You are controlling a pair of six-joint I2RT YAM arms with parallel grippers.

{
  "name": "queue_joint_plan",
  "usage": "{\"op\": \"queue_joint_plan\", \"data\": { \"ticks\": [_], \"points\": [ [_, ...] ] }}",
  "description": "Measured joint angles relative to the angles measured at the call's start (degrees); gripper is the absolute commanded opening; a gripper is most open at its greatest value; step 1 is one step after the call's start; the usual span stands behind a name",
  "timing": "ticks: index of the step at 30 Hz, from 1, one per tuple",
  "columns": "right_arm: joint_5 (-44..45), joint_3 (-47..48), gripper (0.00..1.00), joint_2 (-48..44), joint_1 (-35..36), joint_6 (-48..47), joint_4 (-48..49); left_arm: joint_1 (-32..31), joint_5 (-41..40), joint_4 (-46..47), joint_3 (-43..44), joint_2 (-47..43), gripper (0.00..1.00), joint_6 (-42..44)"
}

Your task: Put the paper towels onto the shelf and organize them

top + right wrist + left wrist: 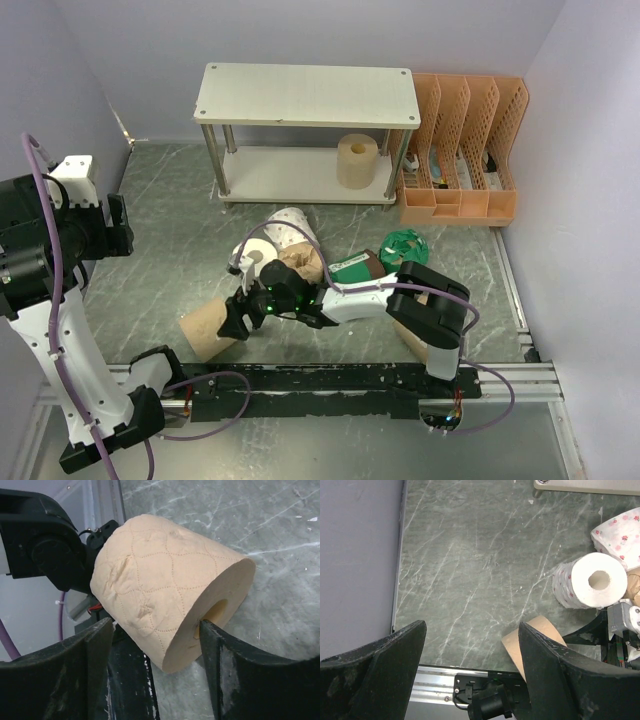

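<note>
Right hand (155, 625) around quilted tan roll (165, 575)

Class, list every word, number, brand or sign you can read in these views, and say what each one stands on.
No text can be read in any view.
Labelled roll: green printed label, too small to read.
Rack: markings on its contents are too small to read.
White roll: flower-patterned wrapper only, no words.
</note>
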Motion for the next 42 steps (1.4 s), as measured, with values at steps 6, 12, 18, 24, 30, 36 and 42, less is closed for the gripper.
{"op": "queue_joint_plan", "data": {
  "ticks": [6,12,18,24,30,36,42],
  "points": [
    [-2.0,0.5,0.18,2.8,0.0,1.7,2.1,0.0,0.0,0.2,-0.7,-0.3,0.86,0.0],
    [-4.2,0.6,0.00,2.7,0.1,2.6,2.5,0.0,-0.5,1.2,-2.7,-1.1,0.85,0.5],
    [3.1,1.7,0.00,-7.2,0.9,-3.0,-10.7,0.0,-1.3,1.4,-4.3,-1.6,0.82,1.1],
    [26.0,20.9,0.00,-16.7,6.1,-20.3,-34.6,0.0,-2.1,2.7,-7.4,-2.8,0.81,2.0],
    [42.7,27.1,0.00,-23.7,6.8,-33.6,-44.9,0.0,-3.1,4.0,-11.2,-4.0,0.80,2.2],
    [54.4,29.3,0.00,-19.6,1.7,-45.7,-52.3,0.0,-3.3,5.0,-12.5,-4.3,0.80,2.4],
    [53.7,29.1,0.00,-15.4,-11.0,-54.5,-52.4,0.0,-3.3,5.6,-12.7,-4.3,0.80,2.4]
  ]
}}
